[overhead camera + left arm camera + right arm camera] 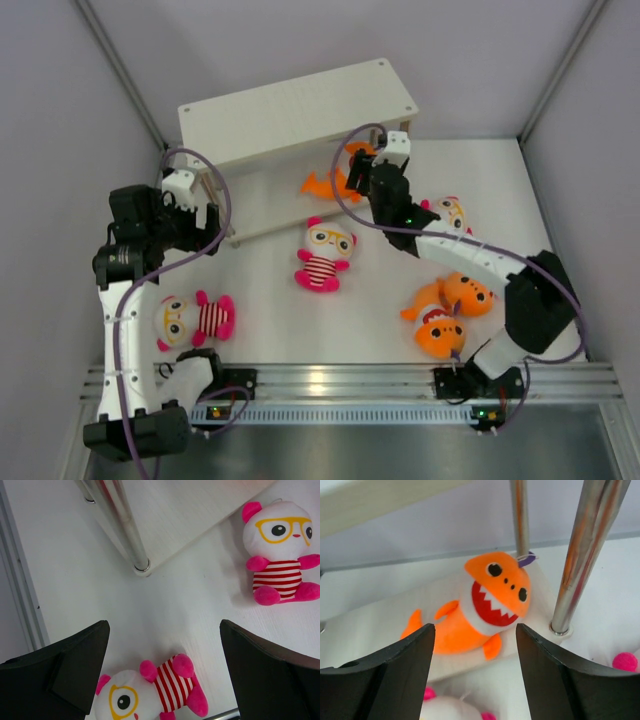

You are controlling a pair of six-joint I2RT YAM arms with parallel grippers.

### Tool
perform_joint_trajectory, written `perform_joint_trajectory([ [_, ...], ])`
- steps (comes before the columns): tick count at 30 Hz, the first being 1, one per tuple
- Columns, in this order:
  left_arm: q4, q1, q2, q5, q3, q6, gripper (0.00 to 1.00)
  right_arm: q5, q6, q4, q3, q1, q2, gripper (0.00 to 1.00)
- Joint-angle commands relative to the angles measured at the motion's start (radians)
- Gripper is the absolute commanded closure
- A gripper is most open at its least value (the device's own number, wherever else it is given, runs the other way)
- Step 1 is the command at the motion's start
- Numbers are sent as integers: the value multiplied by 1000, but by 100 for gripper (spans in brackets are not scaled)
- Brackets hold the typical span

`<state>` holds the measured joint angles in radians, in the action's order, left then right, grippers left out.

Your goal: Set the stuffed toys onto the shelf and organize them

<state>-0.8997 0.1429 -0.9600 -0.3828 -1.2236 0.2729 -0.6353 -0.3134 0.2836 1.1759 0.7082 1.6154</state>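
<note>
The cream two-tier shelf (pixel 300 105) stands at the back. One orange shark (pixel 325 186) lies on its lower board, facing my right wrist camera (pixel 480 605). My right gripper (pixel 358 172) is open and empty just in front of it (pixel 475 630). One striped doll (pixel 325 255) sits mid-table and shows in the left wrist view (pixel 280 550). Another doll (pixel 195 320) lies at the left, below my open, empty left gripper (pixel 208 222) in the left wrist view (pixel 150 692). A third doll (pixel 450 212) is partly hidden by the right arm. Two sharks (pixel 450 310) lie at the right.
A shiny shelf post (pixel 125 525) stands close ahead of the left gripper (pixel 164 630). Two posts (pixel 577 555) stand right of the shark. Grey walls enclose the table on three sides. A metal rail (pixel 340 380) runs along the near edge.
</note>
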Motion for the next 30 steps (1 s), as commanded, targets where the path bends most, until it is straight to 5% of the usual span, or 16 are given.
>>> perform_joint_trajectory([
  [1,4,-2,14,2,1,18,2,160,46,-145,-31,20,-225,33],
  [7,-19,-3,12,24,-4,29,2,389,96,-925,80,2,-527,23],
  [12,-36,-22,20,59,-7,20,2,514,-163,-1447,174,-3,-513,23],
  [19,-79,-75,40,70,-14,20,2,451,-482,-1514,-214,20,-613,20],
  [22,-88,-100,41,87,-14,29,2,422,-536,-1465,-329,20,-661,9],
  [25,-90,-112,44,93,-7,32,2,453,-541,-1355,-430,20,-651,9],
  [28,-93,-115,44,96,-13,32,2,502,-515,-1301,-486,22,-602,15],
  [30,-94,-114,44,99,-19,32,2,505,-503,-1284,-492,20,-589,35],
])
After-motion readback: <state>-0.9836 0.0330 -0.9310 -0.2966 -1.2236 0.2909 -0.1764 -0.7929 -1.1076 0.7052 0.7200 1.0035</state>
